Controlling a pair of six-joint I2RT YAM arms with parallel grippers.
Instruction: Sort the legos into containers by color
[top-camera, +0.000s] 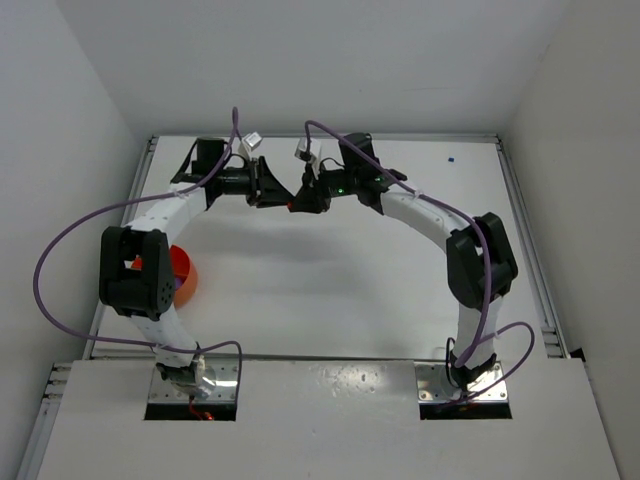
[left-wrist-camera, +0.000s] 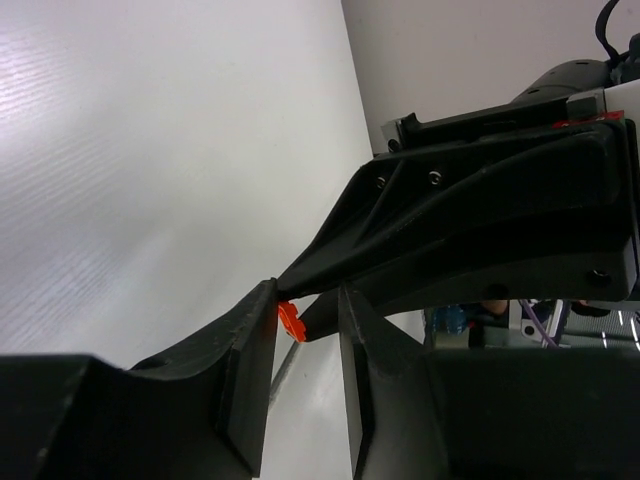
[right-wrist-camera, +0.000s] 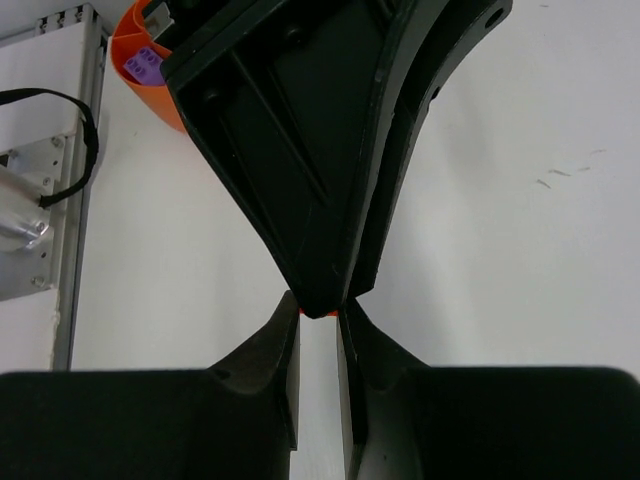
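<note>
1. Both arms reach to the far middle of the white table (top-camera: 300, 290). The left gripper (top-camera: 280, 194) and right gripper (top-camera: 300, 200) meet tip to tip there.
2. The orange lego (left-wrist-camera: 290, 320) is a tiny piece sitting right where the tips meet, above the table surface.
3. Left wrist view: the left gripper's own fingers (left-wrist-camera: 245, 390) stand a narrow gap apart. The orange lego sits against the inner top edge of the left-hand finger. The right gripper's black tip pokes into the same gap from the upper right and touches the piece.
4. Right wrist view: the right gripper's own fingers (right-wrist-camera: 275, 370) are also a narrow gap apart. The left gripper's tapered tip comes down from above to the mouth of that gap. Only a sliver of orange shows, at the edge of the left-hand finger.
5. Grip: both pairs of fingers are nearly closed around the same spot. The right gripper is actually clamping the lego; the left is still closing.
6. The orange bowl (top-camera: 190, 275) sits on the left side of the table, well apart from the grippers and partly hidden under the left arm's black joint.
7. A purple lego (right-wrist-camera: 147, 66) lies inside the bowl, seen in the right wrist view.
8. A small blue speck (top-camera: 452, 157) lies on the table at the far right, too small to identify.
</note>
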